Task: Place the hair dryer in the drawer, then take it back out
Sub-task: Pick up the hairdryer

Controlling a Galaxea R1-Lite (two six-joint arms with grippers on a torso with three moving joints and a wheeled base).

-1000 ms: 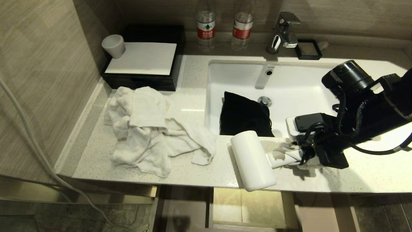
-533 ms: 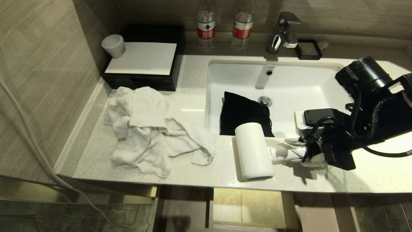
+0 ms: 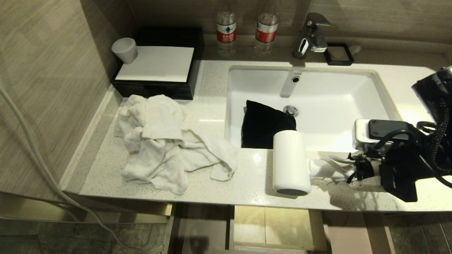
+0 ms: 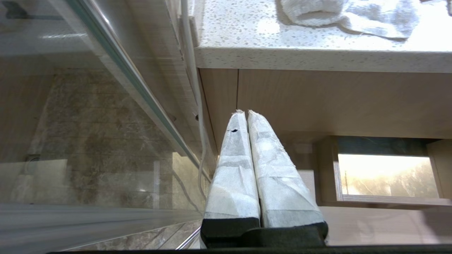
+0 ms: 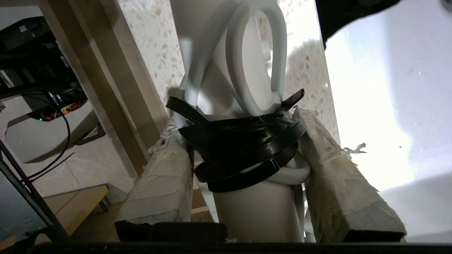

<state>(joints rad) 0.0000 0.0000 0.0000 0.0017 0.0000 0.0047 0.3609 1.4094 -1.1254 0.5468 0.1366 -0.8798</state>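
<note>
Hair dryer: white, held by the handle in the right gripper, whose padded fingers stand part-way apart and press on either side of the handle where black ties bind the looped cord. Outward from the gripper, the handle runs roughly level toward the robot's left and ends at the barrel, which lies crosswise to it; the barrel's long axis runs front to back across the counter, dark open mouth toward the front edge, rear end at the rim of the sink, close before the black pouch. The barrel appears to sit at or just above the counter top; contact cannot be told. Drawer: pulled open below the counter's front edge, its pale interior almost directly under and forward of the barrel's mouth. Governing relation: the dryer is above and slightly behind the drawer opening, so the load probably has to come forward past the counter lip and then down, barrel first. Nearer arm: the right, which already has the grip. Left gripper: parked low beside the cabinet front, fingers pressed together, empty. Towel: heaped on the counter well to the left, away from the path.
</note>
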